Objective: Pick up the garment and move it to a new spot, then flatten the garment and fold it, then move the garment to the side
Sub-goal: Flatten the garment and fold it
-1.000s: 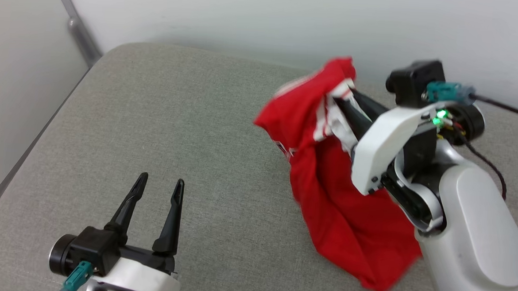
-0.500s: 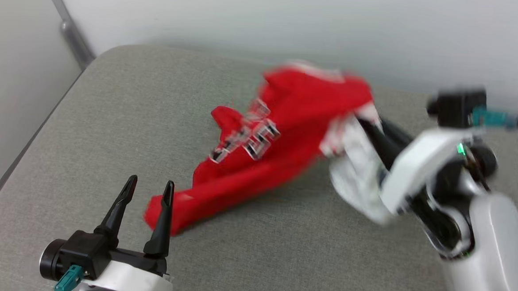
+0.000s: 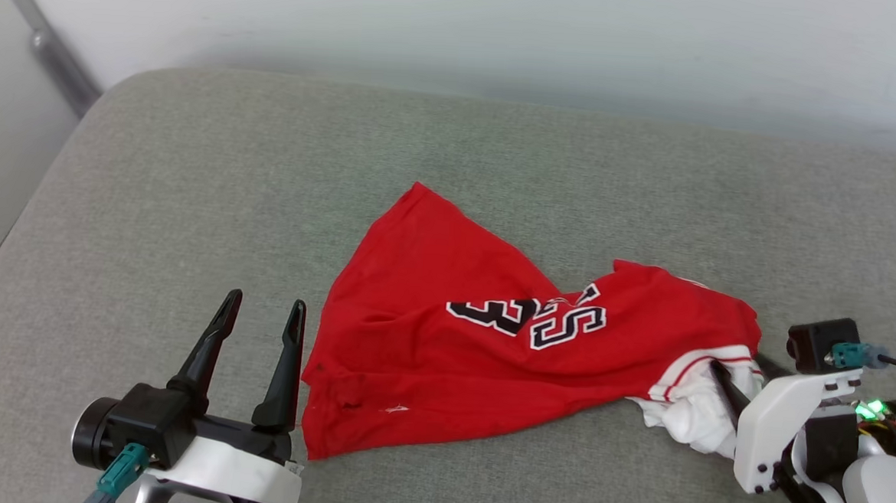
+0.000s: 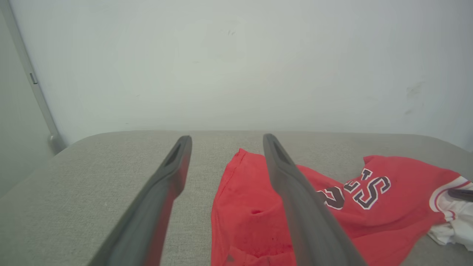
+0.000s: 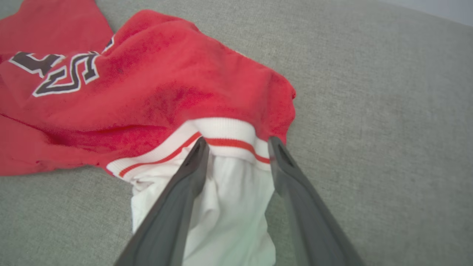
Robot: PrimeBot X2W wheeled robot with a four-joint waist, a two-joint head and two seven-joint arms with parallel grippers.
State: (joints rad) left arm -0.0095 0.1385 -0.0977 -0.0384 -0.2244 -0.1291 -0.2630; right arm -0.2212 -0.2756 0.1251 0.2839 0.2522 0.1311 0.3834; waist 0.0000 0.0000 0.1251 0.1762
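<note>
Garment (image 3: 416, 280) lay on cushion (image 3: 190, 192). Left gripper (image 3: 267, 300) just beside it, jaws stood wide. Right gripper (image 5: 238, 142) jaws, parted, straddled its sleeve (image 5: 229, 207).

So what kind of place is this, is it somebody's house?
Indoors, some plain room; house or lab, I cannot tell. A wide grey fabric cushion, like a sofa seat, meets a bare white wall, with a red jersey lying on it.
</note>
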